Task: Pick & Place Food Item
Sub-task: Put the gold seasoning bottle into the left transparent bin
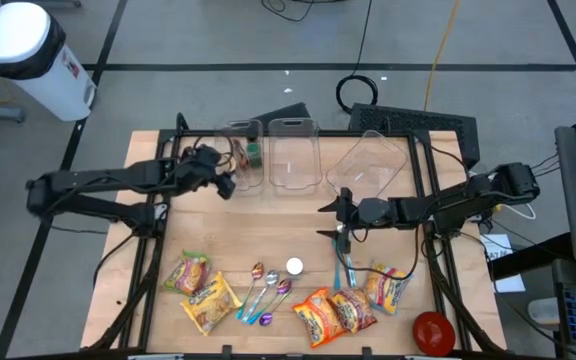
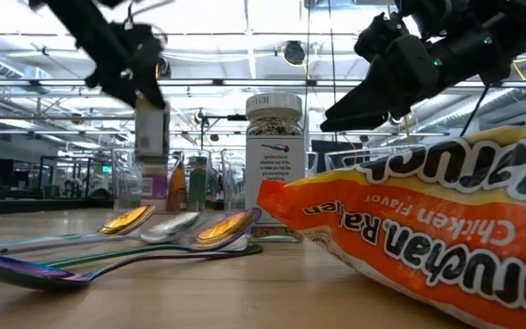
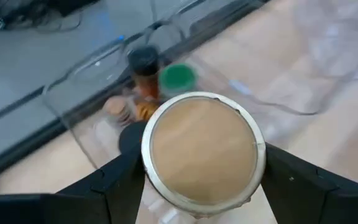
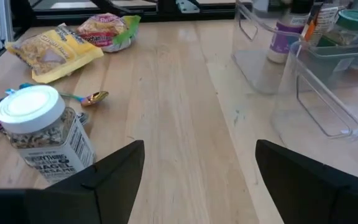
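The left gripper [image 1: 224,184] is clamped on a spice jar [image 3: 199,152], carrying it in the air beside the leftmost clear bin [image 1: 240,152] at the table's [image 1: 258,230] far edge, where other bottles already stand. The right gripper [image 1: 334,220] hangs with fingers spread and empty over mid-table. A white-lidded seasoning jar [image 4: 42,127] stands near the front edge beside the spoons [image 1: 266,292], with ramen packets [image 1: 336,312] close by.

The pale wooden bench [image 4: 185,112] shows fine grain with a soft satin sheen. The clear plastic bins [image 1: 293,150] are glossy and see-through. The orange ramen packets [image 2: 446,238] are shiny crinkled film — the polished metal spoons [image 2: 167,228] gleam, some iridescent. The clear seasoning jar with a white smooth plastic lid [image 4: 39,124] carries a paper label. The dark matt end effector fingers [image 4: 303,180] look like plastic.
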Action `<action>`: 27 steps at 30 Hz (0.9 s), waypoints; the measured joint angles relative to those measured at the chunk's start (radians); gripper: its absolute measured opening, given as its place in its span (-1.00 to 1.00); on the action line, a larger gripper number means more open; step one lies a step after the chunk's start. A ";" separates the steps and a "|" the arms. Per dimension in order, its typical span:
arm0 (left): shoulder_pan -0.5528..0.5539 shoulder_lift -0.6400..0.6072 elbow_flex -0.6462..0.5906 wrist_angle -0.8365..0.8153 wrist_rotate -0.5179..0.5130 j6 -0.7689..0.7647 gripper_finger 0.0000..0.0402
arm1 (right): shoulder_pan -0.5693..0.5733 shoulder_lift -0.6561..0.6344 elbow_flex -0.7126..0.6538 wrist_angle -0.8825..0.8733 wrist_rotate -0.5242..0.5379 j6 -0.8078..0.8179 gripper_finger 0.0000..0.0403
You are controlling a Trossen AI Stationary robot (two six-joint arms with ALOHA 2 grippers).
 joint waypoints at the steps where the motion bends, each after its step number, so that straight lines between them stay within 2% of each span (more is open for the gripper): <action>1: 0.013 -0.004 -0.024 0.009 0.010 -0.008 0.36 | 0.000 0.000 0.000 0.003 0.000 0.000 0.47; 5: 0.056 -0.001 -0.089 0.093 0.080 -0.016 0.36 | 0.000 0.000 0.000 0.013 0.000 0.000 0.47; 11: 0.081 -0.003 -0.157 0.166 0.110 -0.027 0.36 | 0.000 0.000 0.000 0.011 0.000 0.000 0.46; 16: 0.090 -0.002 -0.204 0.166 0.110 -0.057 0.36 | 0.000 0.000 0.000 0.012 0.000 0.000 0.46; 27: 0.089 -0.001 -0.277 0.295 0.123 -0.086 0.36 | 0.000 0.000 0.000 0.012 0.000 0.000 0.45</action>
